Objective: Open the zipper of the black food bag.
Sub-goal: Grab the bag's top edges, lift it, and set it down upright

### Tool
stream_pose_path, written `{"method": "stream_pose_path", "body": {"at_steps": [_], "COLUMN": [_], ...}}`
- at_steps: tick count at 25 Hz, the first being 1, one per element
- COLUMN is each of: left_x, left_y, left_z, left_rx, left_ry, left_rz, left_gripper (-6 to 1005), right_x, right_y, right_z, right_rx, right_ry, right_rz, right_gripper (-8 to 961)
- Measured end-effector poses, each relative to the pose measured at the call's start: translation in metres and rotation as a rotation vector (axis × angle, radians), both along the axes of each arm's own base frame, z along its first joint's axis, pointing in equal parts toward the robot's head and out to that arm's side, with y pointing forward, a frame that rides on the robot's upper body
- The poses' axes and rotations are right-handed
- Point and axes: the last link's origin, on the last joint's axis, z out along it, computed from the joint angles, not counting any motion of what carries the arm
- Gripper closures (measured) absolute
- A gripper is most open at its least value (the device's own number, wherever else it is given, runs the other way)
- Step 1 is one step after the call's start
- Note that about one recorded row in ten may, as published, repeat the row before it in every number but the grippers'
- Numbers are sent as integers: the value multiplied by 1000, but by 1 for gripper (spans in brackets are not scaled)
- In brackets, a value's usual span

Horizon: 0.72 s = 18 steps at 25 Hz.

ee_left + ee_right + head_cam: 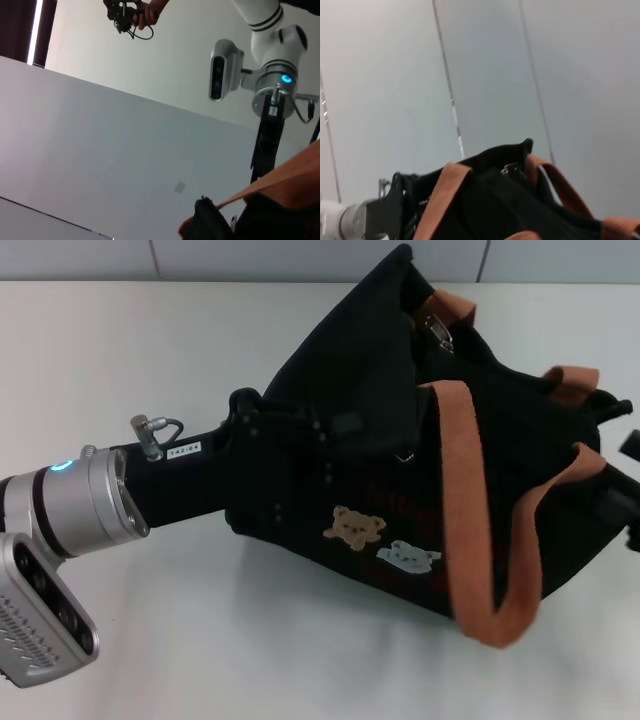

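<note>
black food bag (400, 440) lying tipped over near the middle of the white table (200, 640), mouth end lifted toward the far wall, bear patches (380, 540) facing up and forward, orange-brown straps (470, 520) looped across the near side. left gripper (262, 465) pressed against the bag's left end, black on black; cannot tell how its fingers stand or whether any cloth is caught. right gripper (632, 475) just showing at the right edge beside the bag's other end, mostly out of frame; cannot tell its state either.

zipper (437, 330) visible only as a small silver pull tab near the raised far corner, next to a strap root; same tab glinting in the right wrist view (510, 169) at the top of the folded rim. track itself lost in dark folds, so no telling how far open, if at all.

probably the bracing step: bag propped and steadied from both ends, pull tab not yet touched by either gripper. next move likely to call for one arm keeping the rim taut while the other goes up to the tab, pinches it cleanly apart from the strap, then draws along the line of the rim. slack fabric likely to bunch and jam the slider unless held stretched.
</note>
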Motion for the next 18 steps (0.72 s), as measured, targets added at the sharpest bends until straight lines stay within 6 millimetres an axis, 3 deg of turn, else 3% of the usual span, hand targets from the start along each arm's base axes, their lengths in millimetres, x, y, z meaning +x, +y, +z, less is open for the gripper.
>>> {"method": "stream_pose_path", "body": {"at_steps": [11,14,18], "left_x": [0,3,4], "left_y": [4,4,4], "left_z": [8,13,14], "left_rx": [71,85,89], "left_ry": [-53,-59,-56], "left_rz": [19,-3,-22], "left_gripper": [897,897,897], "right_x": [4,3,-11], "right_y": [-23,-18,0], "right_z": [40,44,34], "right_rx": [212,277,202], "right_ry": [190,243,304], "right_rz": [-22,-53,-22], "right_gripper": [198,199,201]}}
